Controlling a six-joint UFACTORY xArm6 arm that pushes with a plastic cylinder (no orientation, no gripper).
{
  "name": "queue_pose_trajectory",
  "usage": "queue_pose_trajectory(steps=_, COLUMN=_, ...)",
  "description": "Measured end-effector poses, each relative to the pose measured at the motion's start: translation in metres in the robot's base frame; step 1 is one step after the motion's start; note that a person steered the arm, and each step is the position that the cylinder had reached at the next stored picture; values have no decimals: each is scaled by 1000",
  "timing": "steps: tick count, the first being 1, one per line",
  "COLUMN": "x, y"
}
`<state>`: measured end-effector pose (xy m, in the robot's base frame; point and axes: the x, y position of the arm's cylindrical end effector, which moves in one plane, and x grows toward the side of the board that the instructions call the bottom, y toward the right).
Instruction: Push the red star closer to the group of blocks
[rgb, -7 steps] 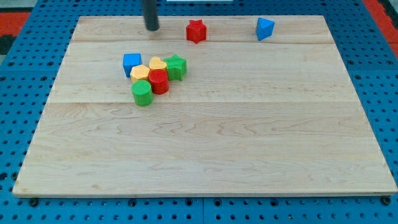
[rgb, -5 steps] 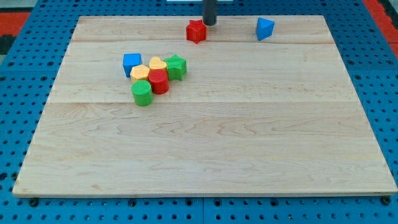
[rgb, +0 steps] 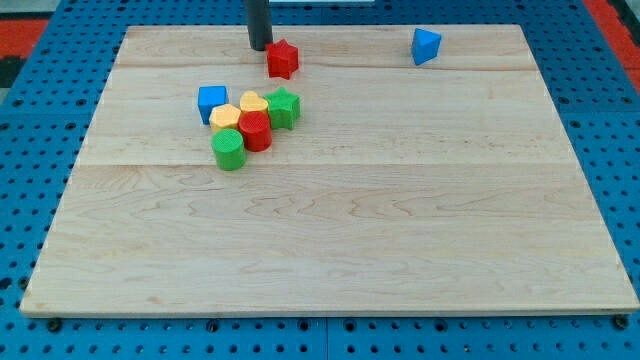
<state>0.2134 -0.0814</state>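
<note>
My tip (rgb: 260, 46) sits near the view's top edge of the wooden board (rgb: 400, 230), just beside the red star (rgb: 283, 59) on its upper-left; contact can't be confirmed. The rod is bare, no jaws, holds nothing. Red star lies above the cluster, near it but apart from the green star (rgb: 284, 107) right below. Cluster, left of centre in the upper half: blue cube (rgb: 212, 103) at its left, two yellow blocks (rgb: 225, 116) (rgb: 253, 103) (shapes unclear), red cylinder (rgb: 256, 131) in the middle, green cylinder (rgb: 229, 149) at the bottom, all packed touching or nearly so. A lone blue block (rgb: 426, 46), angular, sits well apart toward the top right. Blue pegboard (rgb: 40, 120) surrounds the board.
</note>
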Motion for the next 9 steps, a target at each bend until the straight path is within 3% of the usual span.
queue_pose_trajectory(steps=2, x=-20, y=36)
queue_pose_trajectory(steps=6, x=69, y=32)
queue_pose_trajectory(steps=7, x=61, y=18)
queue_pose_trajectory(steps=8, x=18, y=17)
queue_pose_trajectory(steps=9, x=28, y=-5)
